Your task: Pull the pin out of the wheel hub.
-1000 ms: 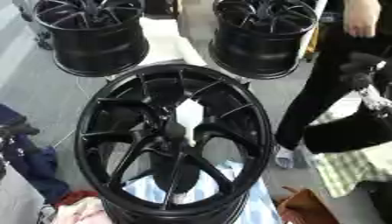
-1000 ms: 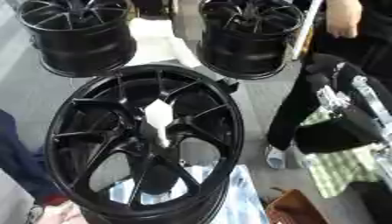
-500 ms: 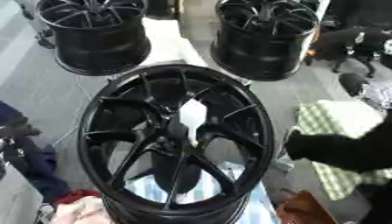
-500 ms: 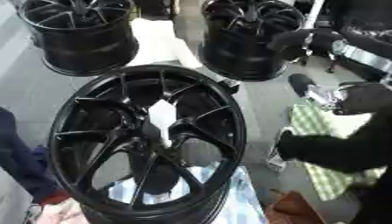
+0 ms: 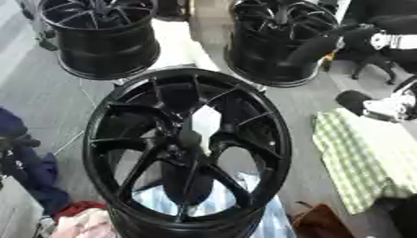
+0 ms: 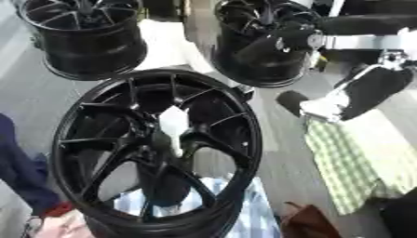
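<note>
At centre, black wheel hub (image 6: 155, 153) holds a white pin (image 6: 172, 125) (upright); right hand (image 6: 265, 46) state unclear.

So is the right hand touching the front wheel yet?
Apart. The right eye view shows the right hand up over a back wheel, clear of the front wheel and its rim.

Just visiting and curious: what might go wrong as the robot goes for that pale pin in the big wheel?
The right arm hangs beside a rear wheel and might bump it. The pin sits among the front wheel's spokes, which could catch the arm. Pulling may shift that wheel on its striped cloth.
</note>
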